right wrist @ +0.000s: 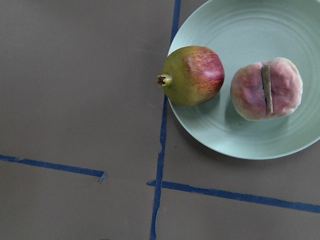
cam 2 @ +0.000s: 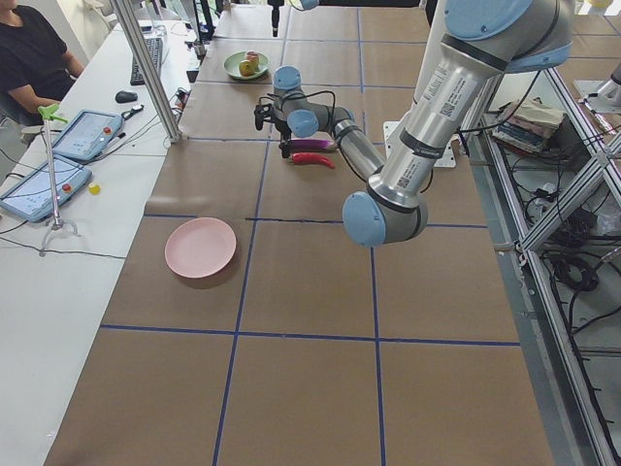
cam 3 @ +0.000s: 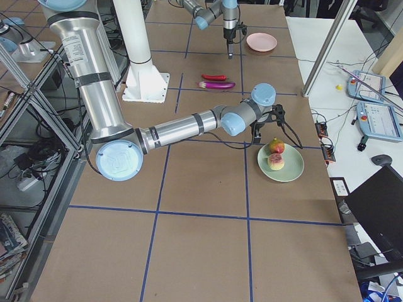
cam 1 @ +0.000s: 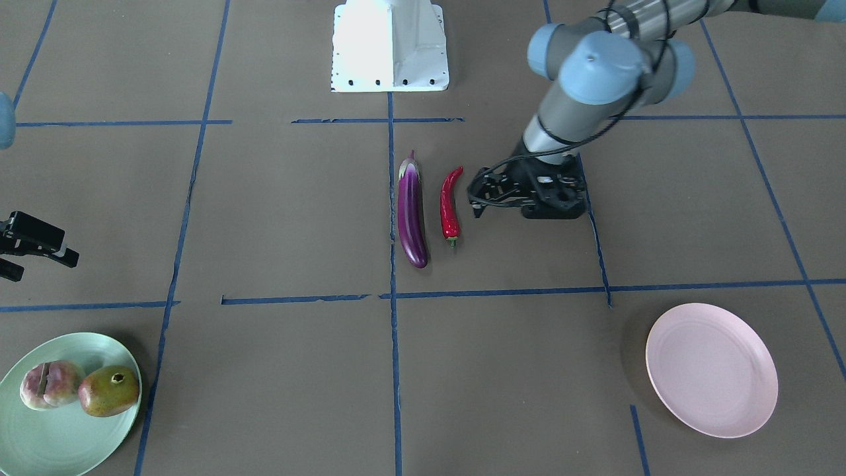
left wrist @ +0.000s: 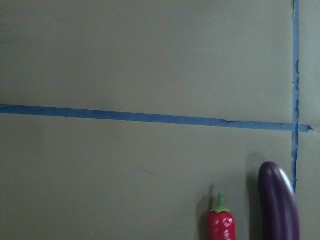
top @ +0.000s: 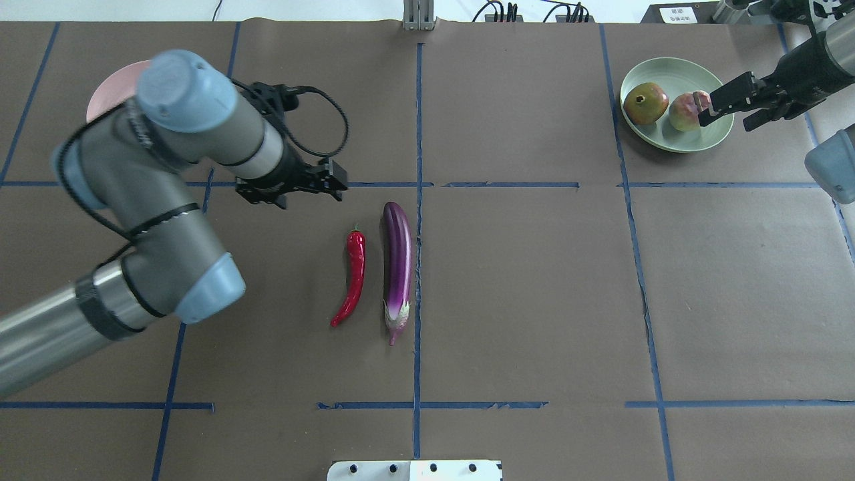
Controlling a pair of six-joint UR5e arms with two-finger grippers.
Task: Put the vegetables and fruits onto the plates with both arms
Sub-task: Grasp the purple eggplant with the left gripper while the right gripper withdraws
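Two fruits plated, two vegetables loose mid-table

One eggplant [top: 397, 264] and one chili pepper [top: 354, 280] lie side by side, apart, with open paper all round. The left gripper [top: 334, 180] hovers near the chili's stem end, its jaws open. One mint plate [top: 674, 141] holds the crowned fruit [right wrist: 195, 75], at its rim, and the grooved fruit [right wrist: 265, 89]. The right gripper [top: 725, 119] is spread, empty. One pink plate [cam 1: 714, 370] lies bare

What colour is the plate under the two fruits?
Pale mint green plate; right wrist view shows it best.
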